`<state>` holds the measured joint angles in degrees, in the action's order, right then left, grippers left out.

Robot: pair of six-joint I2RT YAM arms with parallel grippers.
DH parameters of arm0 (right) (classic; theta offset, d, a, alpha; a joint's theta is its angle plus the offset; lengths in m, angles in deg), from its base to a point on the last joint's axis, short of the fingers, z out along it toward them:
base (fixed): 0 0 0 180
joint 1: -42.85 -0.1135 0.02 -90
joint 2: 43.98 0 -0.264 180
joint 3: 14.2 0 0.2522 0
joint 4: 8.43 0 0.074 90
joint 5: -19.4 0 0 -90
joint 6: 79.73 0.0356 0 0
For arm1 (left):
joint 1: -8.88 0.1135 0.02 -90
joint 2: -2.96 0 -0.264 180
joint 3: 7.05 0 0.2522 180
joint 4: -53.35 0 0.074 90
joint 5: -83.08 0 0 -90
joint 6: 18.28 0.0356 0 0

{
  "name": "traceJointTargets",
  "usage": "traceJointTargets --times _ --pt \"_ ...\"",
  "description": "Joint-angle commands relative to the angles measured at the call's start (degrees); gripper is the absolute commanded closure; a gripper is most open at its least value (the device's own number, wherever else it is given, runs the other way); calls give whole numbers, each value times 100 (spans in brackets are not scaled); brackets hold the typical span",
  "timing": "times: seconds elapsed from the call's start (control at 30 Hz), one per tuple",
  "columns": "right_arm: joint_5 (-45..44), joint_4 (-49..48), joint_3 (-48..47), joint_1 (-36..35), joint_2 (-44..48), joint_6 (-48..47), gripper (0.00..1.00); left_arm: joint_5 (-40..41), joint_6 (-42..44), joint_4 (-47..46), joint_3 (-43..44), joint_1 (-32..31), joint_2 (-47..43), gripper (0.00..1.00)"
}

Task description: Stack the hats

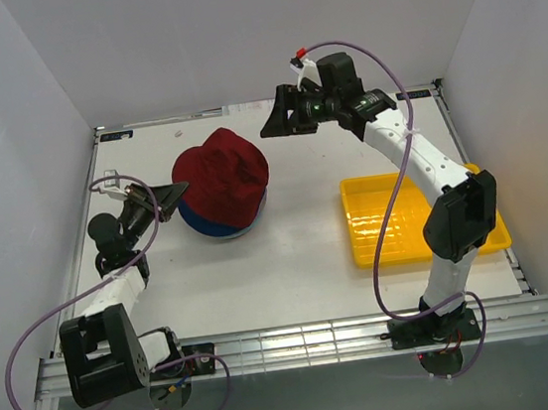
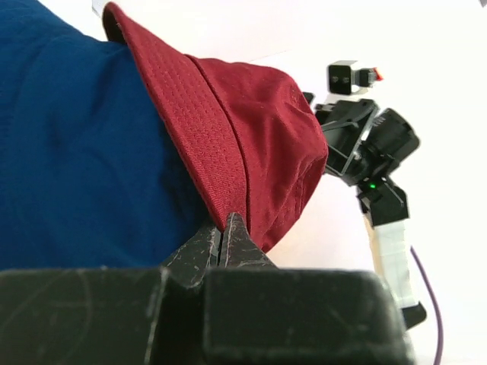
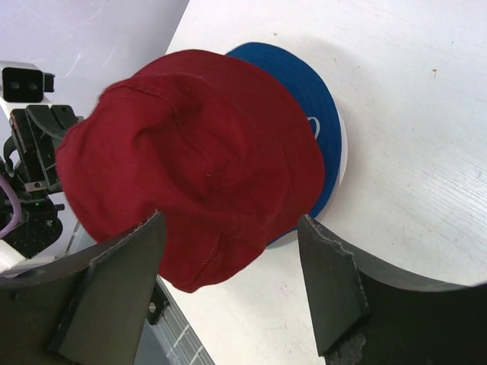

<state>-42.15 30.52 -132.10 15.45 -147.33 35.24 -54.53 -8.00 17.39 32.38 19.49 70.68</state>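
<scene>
Left claw: the left gripper (image 1: 174, 189) (image 2: 228, 228) has its fingers pressed flat together, with the brim edge of the dark red hat (image 1: 220, 175) (image 2: 259, 129) (image 3: 190, 152) pinched at their tips.
Grip spot: the hat's left edge in the top view, low on the brim.
Right claw: the right gripper (image 1: 274, 121) (image 3: 228, 224) is spread wide and holds nothing. It hangs just beyond the hat's far right side, apart from it.
Red hat's facing: crown up and crumpled, brim down. Its outline from above is nearly round, so no clear long axis shows.
Red hat's place: on top of the royal blue hat (image 1: 219, 228) (image 2: 76, 152) (image 3: 308, 99), set off toward the far side, so that blue brim shows along the near side.
Under the blue: a thin pale edge shows, though I cannot tell what it is.
Pile's place: left of centre on the table (image 1: 311, 260).
Further out: the yellow tray (image 1: 379, 242) lies well apart, to the right.
</scene>
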Motion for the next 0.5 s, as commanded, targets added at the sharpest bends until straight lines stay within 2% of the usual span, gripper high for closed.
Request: traceJointTargets --times 0.0,0.2,0.47 --pt "-23 -137 130 -11 -89 -107 25 -169 -324 -1257 -308 230 65 100" --pt "-23 -137 209 -11 -176 -115 25 -152 -790 -2006 -651 512 469 100" --pt "-6 -181 262 -11 -247 -107 25 -11 -1528 -2824 -669 679 1111 100"
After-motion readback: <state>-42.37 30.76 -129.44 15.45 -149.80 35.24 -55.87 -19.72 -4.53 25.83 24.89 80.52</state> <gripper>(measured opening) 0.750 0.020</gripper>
